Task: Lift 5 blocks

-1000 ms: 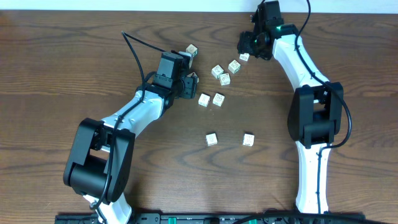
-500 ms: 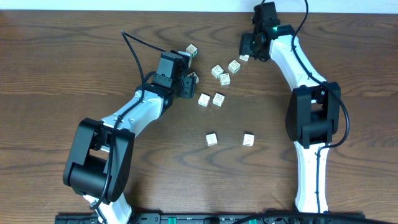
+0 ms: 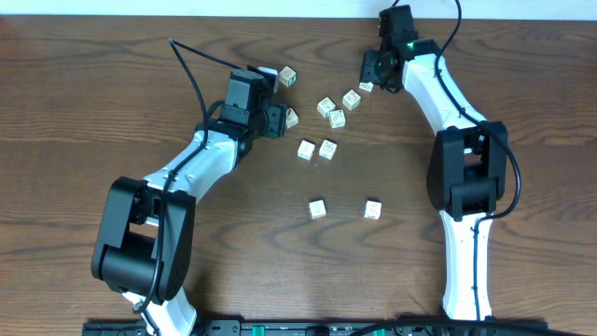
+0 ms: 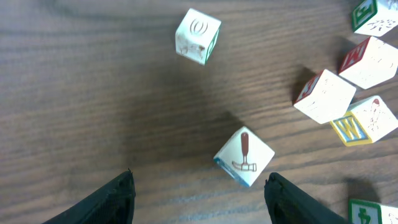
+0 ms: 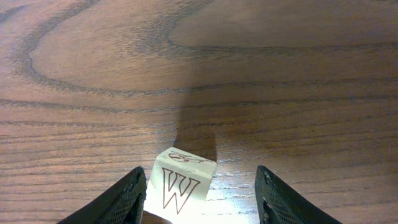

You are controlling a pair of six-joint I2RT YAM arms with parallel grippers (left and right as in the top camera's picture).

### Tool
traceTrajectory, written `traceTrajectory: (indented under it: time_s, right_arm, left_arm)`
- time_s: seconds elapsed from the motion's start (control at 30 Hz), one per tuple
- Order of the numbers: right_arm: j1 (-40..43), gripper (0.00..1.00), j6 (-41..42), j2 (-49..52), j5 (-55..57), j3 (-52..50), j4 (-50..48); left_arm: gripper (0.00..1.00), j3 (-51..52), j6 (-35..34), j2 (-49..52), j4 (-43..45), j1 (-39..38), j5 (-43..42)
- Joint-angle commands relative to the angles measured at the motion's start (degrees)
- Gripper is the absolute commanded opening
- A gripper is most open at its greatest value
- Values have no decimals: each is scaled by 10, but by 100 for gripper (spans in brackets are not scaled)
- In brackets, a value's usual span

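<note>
Several small cream blocks lie scattered mid-table. My left gripper (image 3: 278, 119) is open just left of one block (image 3: 291, 117). In the left wrist view that block (image 4: 244, 155), printed with a hammer, lies on the wood just ahead of the gap of my left gripper (image 4: 200, 176), touching neither finger. Another block (image 4: 198, 36) lies farther ahead. At the far side my right gripper (image 3: 370, 77) is open around a block (image 3: 367, 87). The right wrist view shows that W-marked block (image 5: 180, 183) between the fingers of my right gripper (image 5: 201, 170), against the left finger, with a gap to the right one.
A cluster of blocks (image 3: 337, 112) lies between the two grippers, with a pair (image 3: 317, 148) below it and two single blocks (image 3: 317, 209) (image 3: 373, 209) nearer the front. One block (image 3: 287, 77) sits beside the left wrist. The table's far edge runs just behind the right gripper.
The left arm has shifted up and left a little, so the hammer block now lies just beyond its fingers. The right gripper's jaws have narrowed around the W block.
</note>
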State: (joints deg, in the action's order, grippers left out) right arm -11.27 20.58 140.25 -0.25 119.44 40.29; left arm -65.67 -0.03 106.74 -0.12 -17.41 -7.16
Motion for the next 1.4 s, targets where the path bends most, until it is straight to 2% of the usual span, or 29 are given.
traceTrajectory:
  time_s: [0.0,0.17,0.3,0.63,0.73,0.87,0.97,1.1,1.3,1.37]
  right_arm:
    - [-12,54,9,16,-9,3,-3]
    - [-16,53,13,17,-9,3,-2]
    - [-23,48,17,22,-14,3,-2]
    - [-34,46,17,55,-17,3,-5]
    - [-31,39,17,55,-17,3,-7]
    - [-24,43,17,55,-17,3,-17]
    - [-18,43,17,55,-17,3,-22]
    - [-8,38,17,55,-16,3,-33]
    - [-3,19,-7,55,-18,4,-41]
    - [-4,12,-18,55,-18,5,-36]
  left_arm:
    - [67,-27,28,19,2,2,6]
    - [67,-69,28,71,-12,1,5]
    - [68,-96,24,101,-26,1,1]
    - [73,-96,24,103,-41,1,1]
    - [72,-96,24,103,-43,1,1]
    - [73,-96,24,103,-43,0,1]
    - [73,-96,24,103,-42,0,1]
    - [73,-96,24,103,-42,-1,1]
    - [73,-96,24,103,-42,-7,1]
    - [70,-96,24,103,-42,-11,1]
